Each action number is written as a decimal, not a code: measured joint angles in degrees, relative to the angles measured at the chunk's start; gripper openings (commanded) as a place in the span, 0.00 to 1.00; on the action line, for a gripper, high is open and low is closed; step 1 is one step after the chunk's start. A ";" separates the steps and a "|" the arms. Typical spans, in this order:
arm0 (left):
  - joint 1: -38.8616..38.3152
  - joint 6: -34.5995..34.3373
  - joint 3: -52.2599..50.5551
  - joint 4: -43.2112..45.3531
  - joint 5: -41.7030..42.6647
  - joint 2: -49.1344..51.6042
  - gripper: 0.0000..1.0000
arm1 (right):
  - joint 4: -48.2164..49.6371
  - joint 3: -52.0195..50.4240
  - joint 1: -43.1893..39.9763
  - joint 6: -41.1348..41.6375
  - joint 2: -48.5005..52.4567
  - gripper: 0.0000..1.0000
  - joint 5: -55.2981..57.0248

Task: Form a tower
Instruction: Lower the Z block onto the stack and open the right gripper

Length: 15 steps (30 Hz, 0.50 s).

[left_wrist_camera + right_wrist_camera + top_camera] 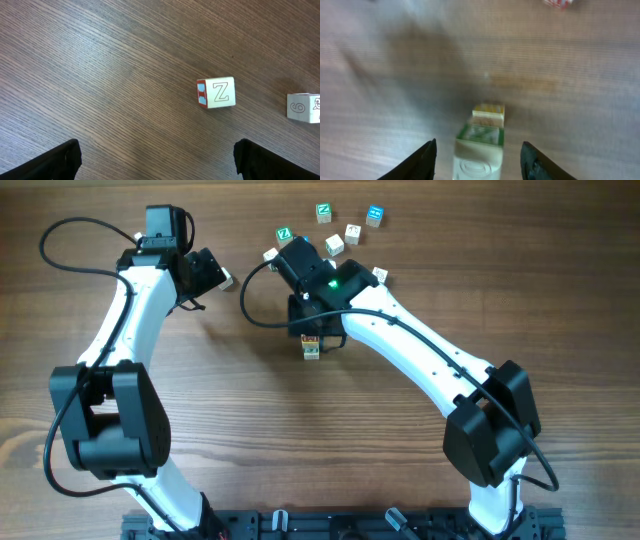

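Note:
The tower (479,150) stands between my right gripper's (478,146) fingers. Its top cube is pale, with a green-marked cube and a yellow cube showing below it. The jaws stand apart from the top cube, with a gap on each side, so the gripper is open and holds nothing. From overhead the right gripper (312,320) covers most of the tower (311,350); only its lower cubes show. My left gripper (215,275) hangs at the back left, wide open and empty. In the left wrist view it (157,150) hovers above bare wood.
Several loose cubes lie behind the tower: a green Z cube (284,234), another green one (323,212), a blue one (375,216) and pale ones (353,232). A Z cube with a red side (216,93) and a pale cube (304,107) lie ahead of the left gripper.

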 measured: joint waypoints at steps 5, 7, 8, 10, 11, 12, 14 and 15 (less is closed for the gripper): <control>0.00 0.00 0.00 -0.02 0.00 0.00 1.00 | 7.08 0.00 0.00 -2.01 0.00 0.59 1.31; 0.02 0.00 0.00 -0.02 0.00 0.00 1.00 | 8.94 0.00 0.00 -3.15 0.00 0.58 1.51; 0.00 0.00 0.00 -0.02 0.00 0.00 1.00 | 9.16 0.00 0.00 -3.37 0.00 0.58 1.53; 0.02 0.00 0.00 -0.02 0.00 0.00 1.00 | 8.96 0.00 0.00 -3.52 0.00 0.58 1.51; 0.00 0.00 0.00 -0.02 0.00 0.00 1.00 | 8.46 0.00 0.00 -3.52 0.00 0.58 1.33; 0.00 0.00 0.00 -0.02 0.00 0.00 1.00 | 7.82 0.00 0.00 -3.52 0.00 0.58 0.87; 0.02 0.00 0.00 -0.02 0.00 0.00 1.00 | 7.10 0.00 0.00 -3.52 0.00 0.59 -0.11; 0.00 0.00 0.00 -0.02 0.00 0.00 1.00 | 6.71 0.00 0.00 -3.52 0.00 0.59 -0.48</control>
